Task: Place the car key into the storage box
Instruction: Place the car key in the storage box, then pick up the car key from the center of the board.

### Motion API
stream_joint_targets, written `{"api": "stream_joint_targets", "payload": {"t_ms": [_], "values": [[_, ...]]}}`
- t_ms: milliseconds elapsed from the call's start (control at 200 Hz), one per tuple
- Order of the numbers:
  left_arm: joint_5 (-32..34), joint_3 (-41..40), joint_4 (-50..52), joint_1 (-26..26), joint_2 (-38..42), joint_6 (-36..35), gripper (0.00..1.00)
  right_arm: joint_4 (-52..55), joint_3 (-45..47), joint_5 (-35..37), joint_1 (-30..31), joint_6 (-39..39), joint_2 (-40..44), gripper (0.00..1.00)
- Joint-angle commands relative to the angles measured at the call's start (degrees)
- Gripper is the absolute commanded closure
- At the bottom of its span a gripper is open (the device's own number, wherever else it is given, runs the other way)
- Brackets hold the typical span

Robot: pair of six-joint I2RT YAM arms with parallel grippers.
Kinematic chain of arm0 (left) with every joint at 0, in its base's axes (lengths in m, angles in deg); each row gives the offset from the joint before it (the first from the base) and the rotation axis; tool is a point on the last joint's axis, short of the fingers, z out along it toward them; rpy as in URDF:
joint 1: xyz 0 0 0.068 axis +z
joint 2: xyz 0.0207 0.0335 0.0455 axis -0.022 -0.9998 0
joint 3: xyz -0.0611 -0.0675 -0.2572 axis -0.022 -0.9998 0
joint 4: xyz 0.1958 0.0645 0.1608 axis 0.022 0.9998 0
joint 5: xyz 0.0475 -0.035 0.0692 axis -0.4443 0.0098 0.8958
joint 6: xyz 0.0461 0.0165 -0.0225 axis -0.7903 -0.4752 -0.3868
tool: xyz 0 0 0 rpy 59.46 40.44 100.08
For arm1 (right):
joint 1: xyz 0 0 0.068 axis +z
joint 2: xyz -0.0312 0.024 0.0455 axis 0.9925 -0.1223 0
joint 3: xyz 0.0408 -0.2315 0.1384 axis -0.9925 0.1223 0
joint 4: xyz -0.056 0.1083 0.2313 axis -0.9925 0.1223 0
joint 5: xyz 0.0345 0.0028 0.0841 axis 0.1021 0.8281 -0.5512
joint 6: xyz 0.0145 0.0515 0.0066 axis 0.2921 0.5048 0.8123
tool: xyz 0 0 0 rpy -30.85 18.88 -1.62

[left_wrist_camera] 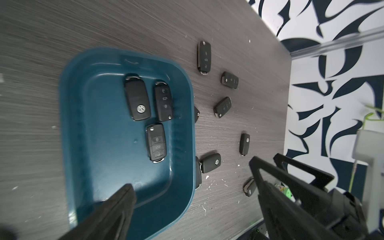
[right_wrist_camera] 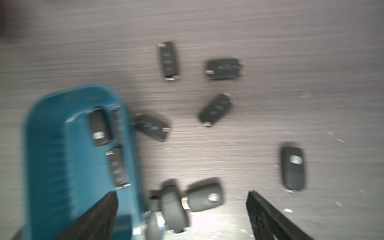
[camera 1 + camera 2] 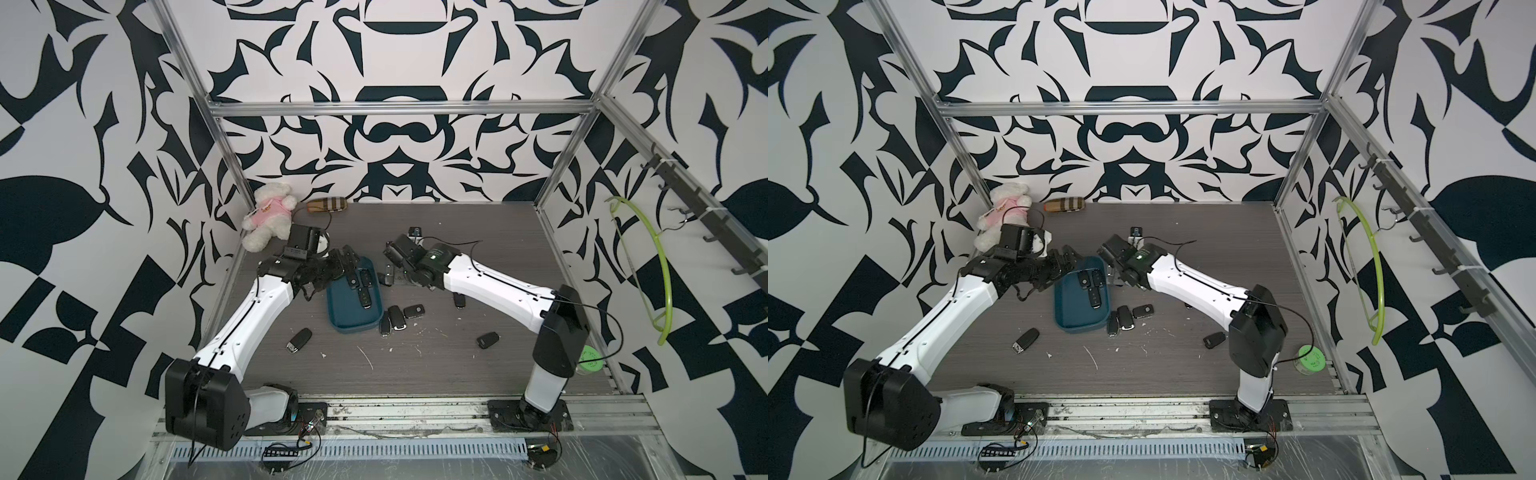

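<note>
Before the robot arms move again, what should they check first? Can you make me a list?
1. Is the left gripper open and empty: ok.
2. Is the right gripper open and empty: ok.
3. Room left in the box: ok, only three keys inside, much floor bare.
4. All keys in the box: not ok, loose keys lie on the table.
5. Keys under the right gripper lie apart: not ok, the clump beside the box touches together.
6. Right wrist view sharp: not ok, blurred.
</note>
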State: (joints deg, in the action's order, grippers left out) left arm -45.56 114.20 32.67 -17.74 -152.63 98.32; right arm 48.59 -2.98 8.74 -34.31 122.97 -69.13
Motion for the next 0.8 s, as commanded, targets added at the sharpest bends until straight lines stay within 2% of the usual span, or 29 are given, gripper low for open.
{"api": "stream_joint_targets", "payload": {"t_ms": [0,140,355,590,795], "values": [[3.6,3.2,-1.9,-4.5,-2.9,2.3,0.01,0.0,4.9,2.0,-2.6,-0.9,5.9,0.01],[4.6,4.9,-4.0,-8.9,-7.6,4.3,0.01,-0.1,12.2,1.6,-7.1,-1.6,10.8,0.04],[0.0,9.6,-4.0,-12.2,-13.4,3.2,0.01,-3.9,21.8,-2.9,-14.7,-4.5,14.9,0.15],[-3.9,14.0,-3.1,-13.8,-17.4,1.7,0.01,-8.4,25.4,-8.4,-19.5,-7.2,11.1,0.23],[-2.9,14.2,-2.3,-14.0,-17.0,0.8,0.01,-11.6,26.7,-10.3,-21.5,-9.4,6.0,0.26]]}}
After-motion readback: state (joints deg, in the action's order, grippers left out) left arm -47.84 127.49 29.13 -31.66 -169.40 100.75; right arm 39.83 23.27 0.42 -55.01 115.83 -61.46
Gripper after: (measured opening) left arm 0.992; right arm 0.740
